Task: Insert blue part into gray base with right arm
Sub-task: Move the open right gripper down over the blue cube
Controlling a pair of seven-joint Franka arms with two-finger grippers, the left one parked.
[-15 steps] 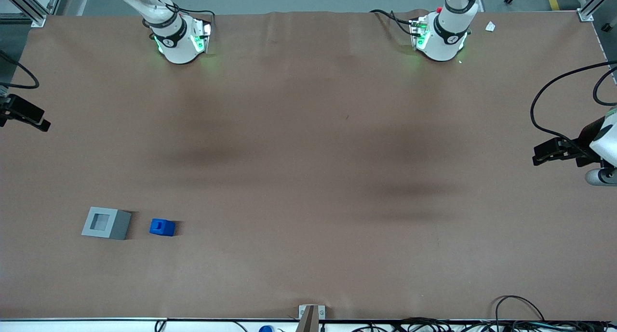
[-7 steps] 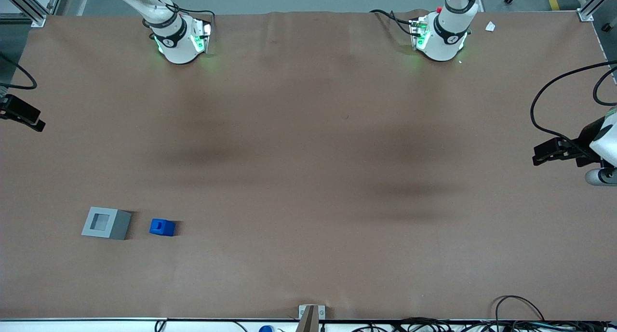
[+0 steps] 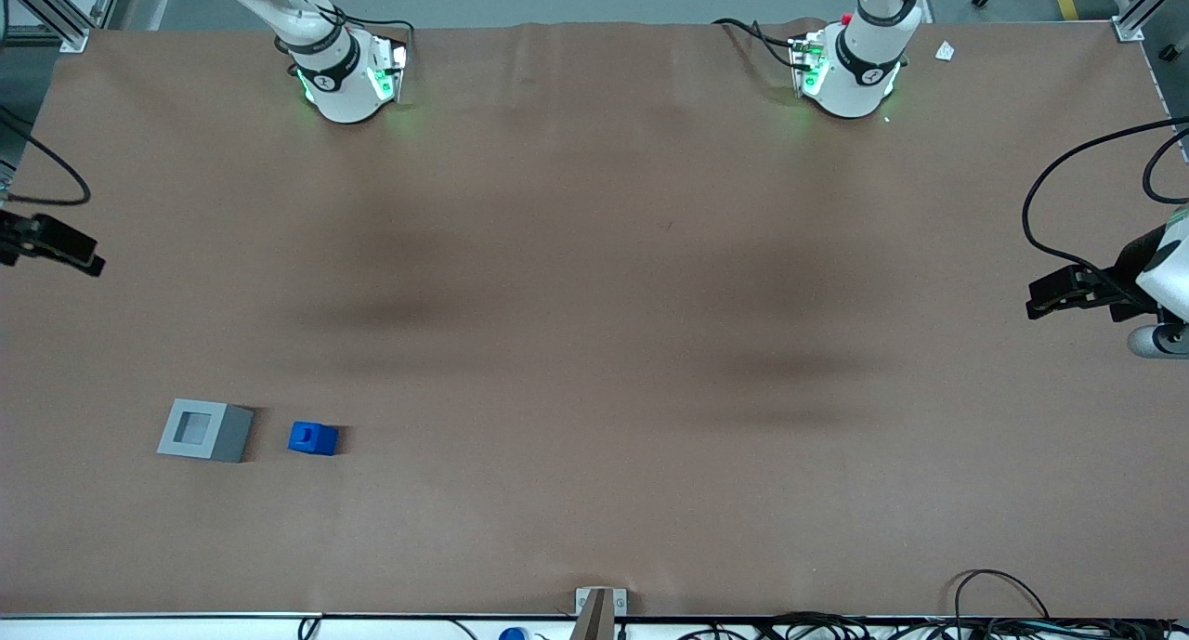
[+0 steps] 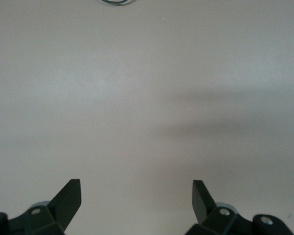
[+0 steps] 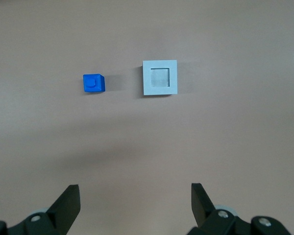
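The blue part [image 3: 312, 437] is a small bright-blue block with a darker notch on top, resting on the brown table. The gray base [image 3: 204, 430] stands beside it with a narrow gap between them, its square recess empty and facing up. My gripper [image 3: 79, 254] hangs at the working arm's edge of the table, farther from the front camera than both blocks and well apart from them. In the right wrist view the gripper [image 5: 135, 196] is open and empty, high above bare table, with the blue part [image 5: 93, 82] and gray base [image 5: 160, 78] both ahead of it.
The two arm bases [image 3: 348, 78] [image 3: 850, 73] stand at the table's back edge. The parked gripper [image 3: 1068, 292] hangs at the parked arm's end. Cables [image 3: 1003, 594] and a small bracket [image 3: 599, 605] lie along the front edge.
My gripper has shifted slightly nearer the front camera. The blue part and gray base have not moved.
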